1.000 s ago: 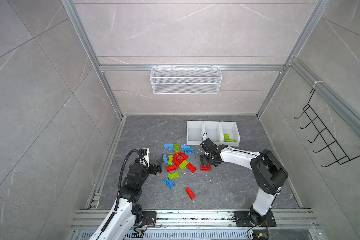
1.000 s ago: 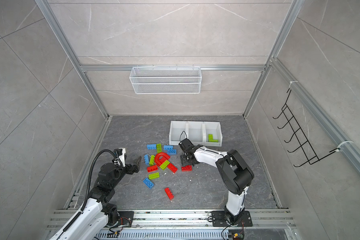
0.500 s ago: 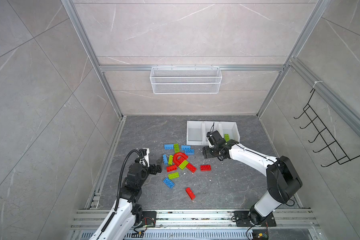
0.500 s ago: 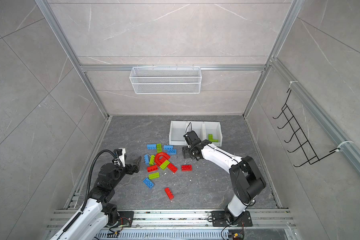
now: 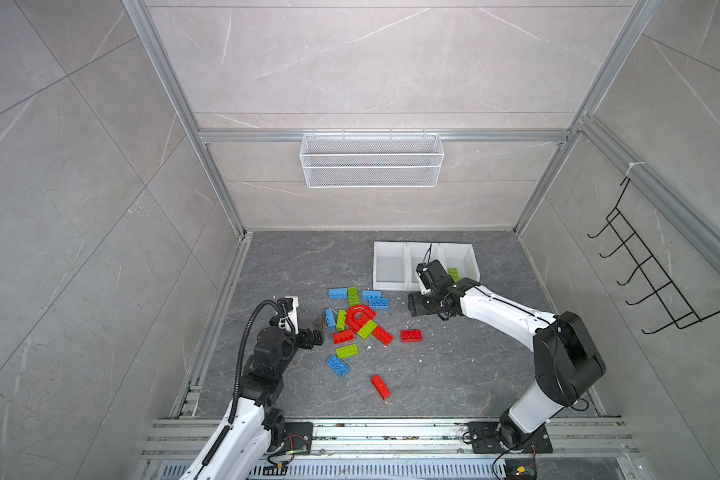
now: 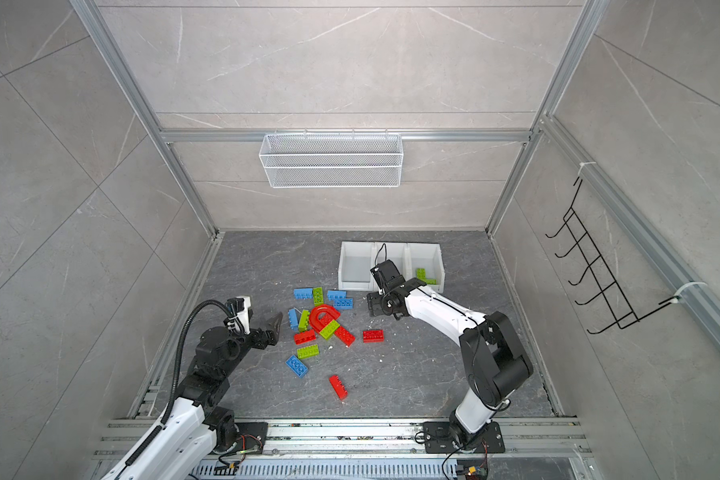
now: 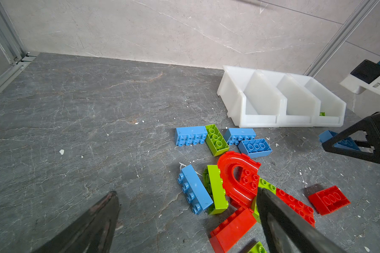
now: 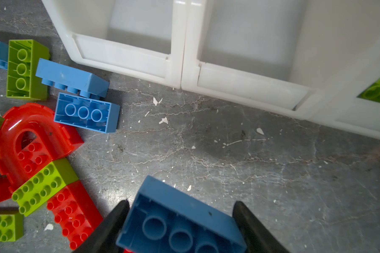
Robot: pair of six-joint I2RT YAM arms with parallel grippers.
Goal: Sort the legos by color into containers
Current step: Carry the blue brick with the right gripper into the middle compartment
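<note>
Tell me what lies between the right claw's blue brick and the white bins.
Only bare, fleck-strewn floor separates blue brick from bins, in the right wrist view.

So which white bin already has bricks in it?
The rightmost bin in both top views: green bricks lie inside; the left bin and middle bin look empty.

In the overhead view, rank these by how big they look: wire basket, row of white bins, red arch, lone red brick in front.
1. wire basket, though it is mounted higher and likely nearer the camera
2. row of white bins
3. red arch
4. lone red brick
</note>
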